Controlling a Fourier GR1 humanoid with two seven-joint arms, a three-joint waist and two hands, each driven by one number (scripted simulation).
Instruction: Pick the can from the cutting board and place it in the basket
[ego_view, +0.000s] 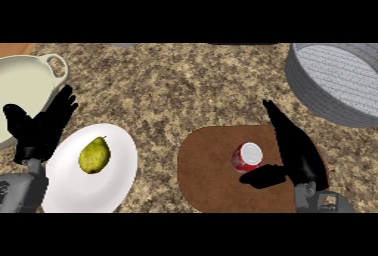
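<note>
Sitting on the cutting board, prob. upright, the red can looks light, stiff, smooth-sided, so maybe slippery; take it round the middle. Right hand just beside it, fingers straight, thumb spread, holding nothing. Basket well apart.

one each: can, cutting board, basket, plate, pear, pot
</note>
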